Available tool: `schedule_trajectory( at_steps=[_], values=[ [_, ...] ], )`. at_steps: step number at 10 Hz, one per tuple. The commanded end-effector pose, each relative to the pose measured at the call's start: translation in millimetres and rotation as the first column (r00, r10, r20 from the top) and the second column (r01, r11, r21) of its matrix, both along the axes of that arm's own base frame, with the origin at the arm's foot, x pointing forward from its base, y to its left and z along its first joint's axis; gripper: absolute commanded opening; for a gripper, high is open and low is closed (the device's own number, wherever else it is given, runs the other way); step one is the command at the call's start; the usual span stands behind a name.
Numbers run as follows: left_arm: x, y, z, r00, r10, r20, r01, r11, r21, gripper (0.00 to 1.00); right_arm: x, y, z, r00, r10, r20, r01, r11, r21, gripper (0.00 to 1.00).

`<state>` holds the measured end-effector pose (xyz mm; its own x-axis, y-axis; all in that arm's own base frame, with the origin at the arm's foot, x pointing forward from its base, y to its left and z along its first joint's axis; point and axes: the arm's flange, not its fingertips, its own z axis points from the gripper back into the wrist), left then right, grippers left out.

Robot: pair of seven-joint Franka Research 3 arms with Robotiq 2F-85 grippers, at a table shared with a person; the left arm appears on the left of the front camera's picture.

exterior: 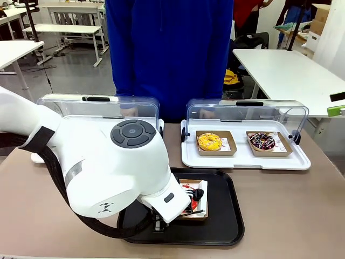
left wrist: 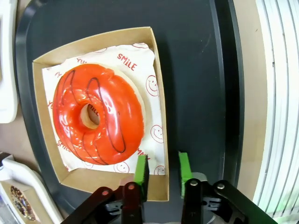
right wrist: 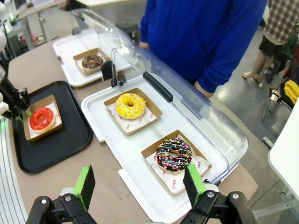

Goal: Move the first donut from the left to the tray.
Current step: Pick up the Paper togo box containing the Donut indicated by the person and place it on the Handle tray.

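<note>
The red glazed donut [left wrist: 98,114] lies in its brown cardboard holder [left wrist: 159,84], which rests flat on the black tray [left wrist: 196,70]. My left gripper [left wrist: 163,170] is open. Its green pads straddle the holder's near wall, one pad [left wrist: 141,170] inside the holder and the other outside, with a visible gap on each side of the wall. From the front, the left gripper [exterior: 195,195] hangs low over the tray [exterior: 221,229], and the arm hides most of the donut [exterior: 194,205]. My right gripper [right wrist: 138,186] is wide open and holds nothing, high above the table edge.
A white tray [exterior: 245,160] with a raised clear lid [exterior: 248,110] holds a yellow donut [exterior: 210,142] and a chocolate sprinkled donut [exterior: 262,141]. A second white tray [right wrist: 70,46] holds a chocolate donut [right wrist: 92,60]. A person in blue [exterior: 170,54] stands at the far side.
</note>
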<state>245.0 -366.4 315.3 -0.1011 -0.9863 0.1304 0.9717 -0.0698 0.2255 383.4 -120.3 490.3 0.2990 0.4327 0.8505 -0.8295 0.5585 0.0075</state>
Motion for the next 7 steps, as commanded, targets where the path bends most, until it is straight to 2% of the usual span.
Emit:
schedule_trajectory(
  at_steps=[1, 2, 3, 4, 7],
  values=[
    [-22, 33, 15, 1.000, -0.001, 0.008, 0.001, 1.000, -0.013, 1.00, 3, -1, -1, 0.999, 0.012, 0.033, -0.012, 1.000, 0.011, 1.00],
    [-22, 31, 25, 1.000, -0.002, 0.003, 0.002, 1.000, -0.013, 1.00, 3, -1, -1, 0.999, 0.012, 0.033, -0.012, 1.000, 0.011, 1.00],
    [-19, 29, 39, 1.000, 0.016, 0.000, -0.016, 1.000, -0.009, 0.94, 3, -1, -1, 0.999, 0.012, 0.033, -0.012, 1.000, 0.011, 1.00],
    [-17, 28, 54, 1.000, 0.007, -0.001, -0.007, 1.000, -0.002, 1.00, 3, -1, -1, 0.999, 0.012, 0.033, -0.012, 1.000, 0.011, 1.00],
    [-11, 23, 82, 0.999, -0.021, -0.029, 0.020, 1.000, -0.021, 1.00, 3, -1, -1, 0.999, 0.012, 0.033, -0.012, 1.000, 0.011, 1.00]
  ],
)
